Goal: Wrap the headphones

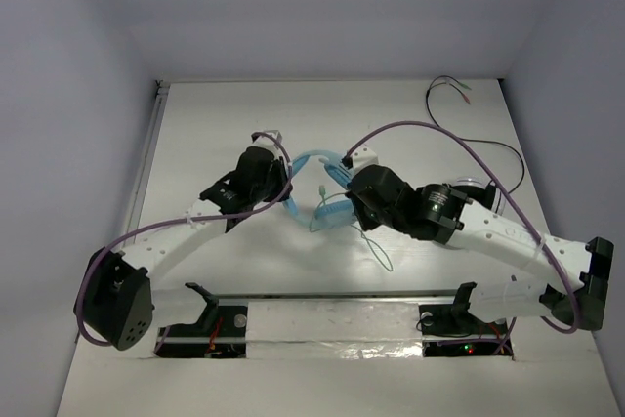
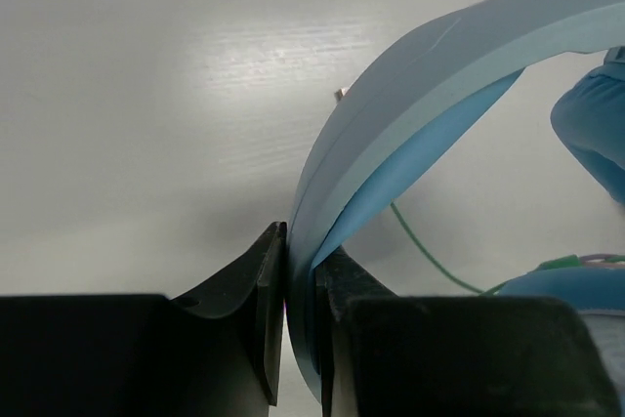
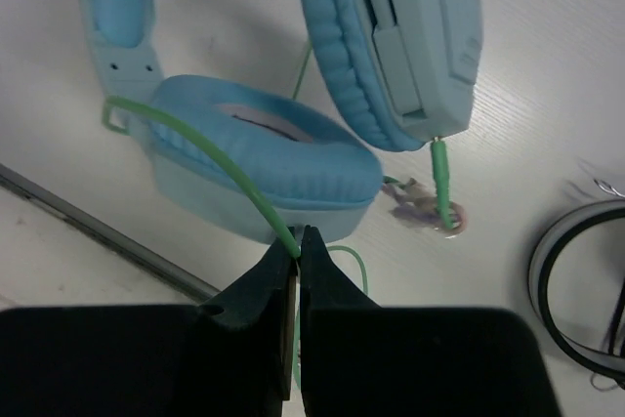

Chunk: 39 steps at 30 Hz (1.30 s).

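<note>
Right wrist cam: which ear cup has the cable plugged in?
The edge-on cup, right of frame; the green plug enters its lower corner. The pad-up cup only has cable draped over it.

headphones (image 1: 314,155) held up over table (image 1: 215,124), coil (image 3: 571,222) to right

So the white table (image 1: 215,124) had the light blue headphones (image 1: 332,207) about mid-way above it, held up by my left gripper. Their pale green cable (image 1: 376,251) trailed loose just nearer than the headphones, a round black-and-white coil (image 3: 540,271) lay to their right, and a thin black cable (image 1: 479,139) curled further right and back.
</note>
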Each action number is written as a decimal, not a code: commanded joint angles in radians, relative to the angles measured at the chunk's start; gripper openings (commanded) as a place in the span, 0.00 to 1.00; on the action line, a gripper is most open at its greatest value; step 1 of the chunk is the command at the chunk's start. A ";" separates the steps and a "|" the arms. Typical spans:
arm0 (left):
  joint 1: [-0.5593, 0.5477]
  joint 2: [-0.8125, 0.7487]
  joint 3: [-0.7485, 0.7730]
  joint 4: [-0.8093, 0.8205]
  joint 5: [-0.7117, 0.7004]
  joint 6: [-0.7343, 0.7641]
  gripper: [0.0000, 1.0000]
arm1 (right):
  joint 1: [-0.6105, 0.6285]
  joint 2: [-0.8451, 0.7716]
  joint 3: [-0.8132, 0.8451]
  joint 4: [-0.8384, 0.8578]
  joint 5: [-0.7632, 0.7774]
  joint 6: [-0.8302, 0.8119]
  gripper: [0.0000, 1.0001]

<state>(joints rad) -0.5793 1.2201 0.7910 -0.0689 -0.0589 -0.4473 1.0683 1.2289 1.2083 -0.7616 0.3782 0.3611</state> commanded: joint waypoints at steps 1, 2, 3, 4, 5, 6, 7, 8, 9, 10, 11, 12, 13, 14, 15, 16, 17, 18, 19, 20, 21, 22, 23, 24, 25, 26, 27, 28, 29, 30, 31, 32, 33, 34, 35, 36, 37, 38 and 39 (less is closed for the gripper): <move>-0.008 -0.063 -0.004 0.021 0.149 0.019 0.00 | 0.005 -0.008 0.049 -0.134 0.057 -0.025 0.00; -0.008 -0.077 -0.003 0.008 0.146 0.019 0.00 | 0.005 -0.020 0.050 -0.143 0.036 -0.019 0.00; -0.008 -0.102 0.011 -0.023 0.143 0.028 0.00 | 0.005 -0.031 0.047 -0.148 0.028 -0.014 0.00; -0.008 -0.106 0.026 -0.047 0.149 0.042 0.00 | 0.005 -0.046 0.042 -0.143 0.022 -0.014 0.00; -0.008 -0.106 0.046 -0.083 0.146 0.059 0.00 | 0.005 -0.060 0.040 -0.143 0.012 -0.014 0.00; -0.008 -0.102 0.095 -0.156 0.124 0.094 0.00 | 0.005 -0.078 0.046 -0.148 -0.002 -0.013 0.00; -0.008 -0.103 0.120 -0.190 0.117 0.114 0.00 | 0.005 -0.083 0.054 -0.166 -0.021 -0.010 0.00; -0.008 -0.102 0.143 -0.215 0.123 0.139 0.00 | 0.005 -0.086 0.063 -0.169 -0.054 -0.016 0.00; -0.008 -0.099 0.198 -0.271 0.143 0.192 0.00 | 0.005 -0.089 0.068 -0.165 -0.059 -0.025 0.00; -0.008 -0.094 0.223 -0.294 0.158 0.220 0.00 | 0.005 -0.083 0.074 -0.169 -0.052 -0.031 0.00; -0.008 -0.082 0.264 -0.342 0.175 0.273 0.00 | 0.005 -0.063 0.088 -0.191 -0.006 -0.025 0.00; -0.008 -0.073 0.280 -0.360 0.176 0.274 0.00 | 0.005 -0.063 0.094 -0.197 0.022 -0.021 0.00; -0.008 -0.065 0.292 -0.377 0.179 0.309 0.00 | 0.005 -0.042 0.097 -0.200 0.045 -0.019 0.00; -0.008 -0.056 0.300 -0.391 0.189 0.324 0.00 | 0.005 -0.033 0.102 -0.194 0.082 -0.017 0.00; -0.008 -0.047 0.300 -0.387 0.224 0.332 0.00 | 0.005 -0.023 0.108 -0.185 0.103 -0.016 0.00; -0.008 -0.044 0.295 -0.376 0.250 0.343 0.00 | 0.005 -0.003 0.117 -0.173 0.131 -0.013 0.00; -0.008 -0.041 0.292 -0.371 0.273 0.344 0.00 | 0.005 0.007 0.120 -0.145 0.180 -0.017 0.00; -0.008 -0.036 0.290 -0.368 0.296 0.345 0.00 | 0.005 0.017 0.123 -0.130 0.215 -0.020 0.00; -0.008 -0.034 0.290 -0.368 0.301 0.348 0.00 | 0.005 0.026 0.131 -0.116 0.255 -0.019 0.00; -0.008 -0.036 0.290 -0.368 0.301 0.354 0.00 | 0.005 0.041 0.137 -0.098 0.292 -0.028 0.00; -0.008 -0.042 0.290 -0.368 0.295 0.357 0.00 | 0.005 0.046 0.143 -0.084 0.303 -0.037 0.00; -0.008 -0.042 0.294 -0.376 0.280 0.358 0.00 | 0.005 0.049 0.149 -0.071 0.321 -0.043 0.00; -0.008 -0.042 0.295 -0.382 0.252 0.355 0.00 | 0.005 0.052 0.174 -0.071 0.353 -0.042 0.00; -0.008 -0.036 0.292 -0.387 0.219 0.354 0.00 | 0.005 0.052 0.184 -0.073 0.367 -0.047 0.00; -0.008 -0.036 0.286 -0.384 0.220 0.355 0.00 | 0.005 0.047 0.192 -0.070 0.384 -0.053 0.00; -0.008 -0.034 0.281 -0.378 0.235 0.355 0.00 | 0.005 0.043 0.203 -0.067 0.416 -0.069 0.00; -0.008 -0.034 0.275 -0.364 0.269 0.358 0.00 | 0.005 0.034 0.207 -0.062 0.422 -0.083 0.00; -0.008 -0.033 0.271 -0.352 0.290 0.360 0.00 | -0.007 0.032 0.209 -0.056 0.429 -0.094 0.00; -0.008 -0.031 0.264 -0.341 0.316 0.360 0.00 | -0.007 0.032 0.212 -0.033 0.430 -0.115 0.00; -0.008 -0.025 0.252 -0.318 0.374 0.360 0.00 | -0.016 0.029 0.206 -0.015 0.421 -0.129 0.00; -0.008 -0.025 0.245 -0.303 0.398 0.357 0.00 | -0.016 0.029 0.194 0.008 0.403 -0.145 0.00; -0.008 -0.028 0.226 -0.287 0.459 0.357 0.00 | -0.040 0.027 0.165 0.062 0.380 -0.174 0.00; -0.008 -0.030 0.220 -0.270 0.494 0.355 0.00 | -0.041 0.027 0.152 0.083 0.375 -0.180 0.00; -0.008 -0.037 0.212 -0.246 0.536 0.358 0.00 | -0.057 0.035 0.143 0.103 0.367 -0.180 0.00; -0.008 -0.037 0.212 -0.246 0.536 0.360 0.00 | -0.070 0.038 0.137 0.113 0.369 -0.182 0.00; -0.008 -0.044 0.217 -0.246 0.565 0.361 0.00 | -0.079 0.038 0.129 0.126 0.366 -0.182 0.00; -0.008 -0.048 0.220 -0.241 0.582 0.366 0.00 | -0.091 0.029 0.111 0.146 0.348 -0.185 0.00; -0.008 -0.057 0.221 -0.238 0.596 0.366 0.00 | -0.103 0.024 0.106 0.180 0.290 -0.188 0.00; -0.008 -0.062 0.228 -0.235 0.620 0.363 0.00 | -0.114 0.020 0.103 0.192 0.269 -0.185 0.00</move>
<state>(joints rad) -0.5827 1.2018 0.9966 -0.3996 0.4000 -0.0677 0.9810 1.2690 1.3239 -0.6971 0.6983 0.2031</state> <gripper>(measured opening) 0.102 0.041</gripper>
